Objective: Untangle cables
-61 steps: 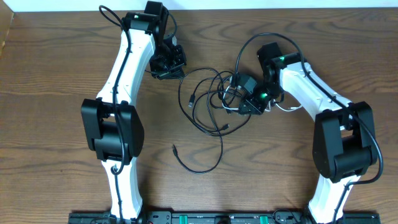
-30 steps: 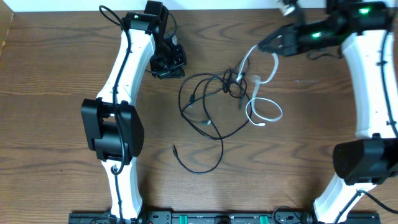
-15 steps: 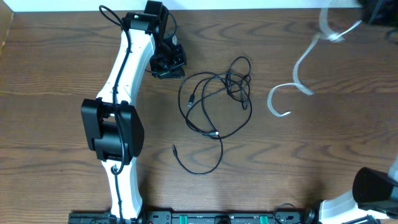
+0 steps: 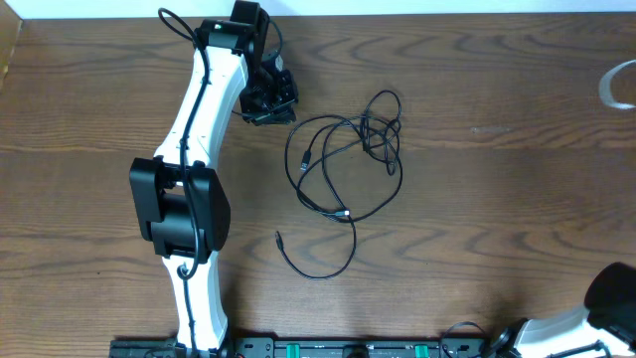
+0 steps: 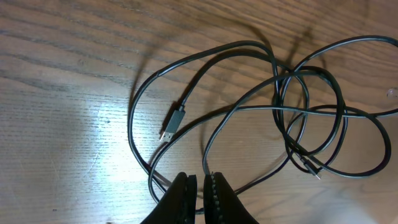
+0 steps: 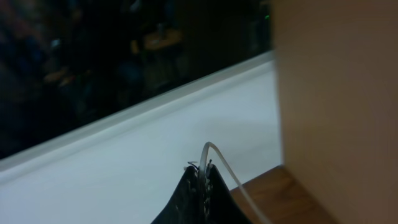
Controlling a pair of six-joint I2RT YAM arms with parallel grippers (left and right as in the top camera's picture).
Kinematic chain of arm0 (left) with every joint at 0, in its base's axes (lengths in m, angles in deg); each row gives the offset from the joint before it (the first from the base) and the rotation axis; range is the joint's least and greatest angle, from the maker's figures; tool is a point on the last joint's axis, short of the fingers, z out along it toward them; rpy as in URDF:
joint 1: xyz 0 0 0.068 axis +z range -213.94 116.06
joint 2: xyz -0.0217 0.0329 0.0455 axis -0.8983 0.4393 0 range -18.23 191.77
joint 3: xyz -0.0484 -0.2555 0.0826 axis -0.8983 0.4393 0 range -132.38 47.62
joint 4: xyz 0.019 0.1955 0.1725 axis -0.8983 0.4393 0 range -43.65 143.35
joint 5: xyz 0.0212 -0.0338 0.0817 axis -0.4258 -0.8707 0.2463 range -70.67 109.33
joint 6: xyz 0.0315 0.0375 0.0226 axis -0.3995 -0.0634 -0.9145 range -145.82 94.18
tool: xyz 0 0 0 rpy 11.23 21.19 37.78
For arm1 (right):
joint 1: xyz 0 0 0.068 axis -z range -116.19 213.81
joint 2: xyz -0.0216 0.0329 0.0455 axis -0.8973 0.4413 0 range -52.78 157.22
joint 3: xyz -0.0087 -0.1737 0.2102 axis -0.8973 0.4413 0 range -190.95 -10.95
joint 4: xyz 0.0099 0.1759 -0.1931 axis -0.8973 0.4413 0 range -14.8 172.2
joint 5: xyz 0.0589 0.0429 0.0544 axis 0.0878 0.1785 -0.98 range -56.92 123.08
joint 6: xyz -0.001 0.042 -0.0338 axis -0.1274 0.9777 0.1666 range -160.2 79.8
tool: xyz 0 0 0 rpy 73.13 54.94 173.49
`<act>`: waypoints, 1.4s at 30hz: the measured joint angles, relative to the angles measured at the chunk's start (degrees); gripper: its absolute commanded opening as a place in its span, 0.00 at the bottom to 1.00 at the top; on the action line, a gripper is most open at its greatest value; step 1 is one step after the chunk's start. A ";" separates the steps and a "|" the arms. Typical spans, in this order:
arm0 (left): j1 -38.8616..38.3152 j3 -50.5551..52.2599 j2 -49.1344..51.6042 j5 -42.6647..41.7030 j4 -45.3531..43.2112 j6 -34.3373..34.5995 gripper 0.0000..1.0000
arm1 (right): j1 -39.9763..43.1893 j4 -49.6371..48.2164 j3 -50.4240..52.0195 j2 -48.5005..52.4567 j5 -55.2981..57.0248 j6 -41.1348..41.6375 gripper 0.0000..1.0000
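Black cables [image 4: 370, 129] lay in one loose bunch near the middle of the table [image 4: 497, 199], loops overlapping and crossing. The tightest crossing sat at the upper right of the bunch. One plug end [image 4: 308, 159] pointed inward on the left side of the loops. A single black strand trailed out from the bottom of the bunch, curving down and left to a free end [image 4: 278, 237]. The left wrist view showed the same bunch [image 5: 278, 74] flat on the wood, the plug [image 5: 172, 122] lying free inside a loop.

White cable [image 4: 603, 85] was well apart from the black ones, only a curved piece of it showing at the far right edge of the overhead view. In the right wrist view it [image 6: 227, 177] ran up from the lower right into the fingertips of the right hand [image 6: 202, 169], which was clamped on it. Background there was dark and blurred, with a white surface below.

Left hand [image 4: 268, 99] was up and left of the bunch, near it but not touching. From its own camera the left hand [image 5: 199, 190] had its fingers nearly together, a thin slit between them, nothing held.

Left arm [image 4: 199, 99] stretched along the left side of the table. Only the base end of the right arm [image 4: 571, 328] showed, at the lower right corner.
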 measured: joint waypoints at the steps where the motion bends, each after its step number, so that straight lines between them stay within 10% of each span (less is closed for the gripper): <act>1: 0.00 0.00 0.00 0.00 -0.13 0.00 0.12 | 0.92 -0.70 -0.13 1.09 0.22 0.17 0.01; 17: -0.02 0.00 0.00 0.00 -1.42 -0.02 0.11 | 4.07 6.12 -0.07 28.94 0.24 -1.09 0.04; 22: -0.02 0.00 0.00 0.00 -1.68 0.00 0.11 | 4.74 9.55 0.07 33.11 2.23 -1.38 0.85; 24: -0.02 0.00 0.00 0.00 -1.73 -0.02 0.11 | 5.20 10.99 0.11 33.44 2.40 -1.25 0.99; 34: -0.09 0.00 0.00 -0.02 -1.84 -2.14 0.13 | 7.54 26.36 0.20 30.10 -9.49 -0.09 0.99; 42: -3.15 0.00 0.00 -3.13 -1.90 -10.01 0.35 | 1.14 42.69 0.20 24.59 -21.31 -8.50 0.99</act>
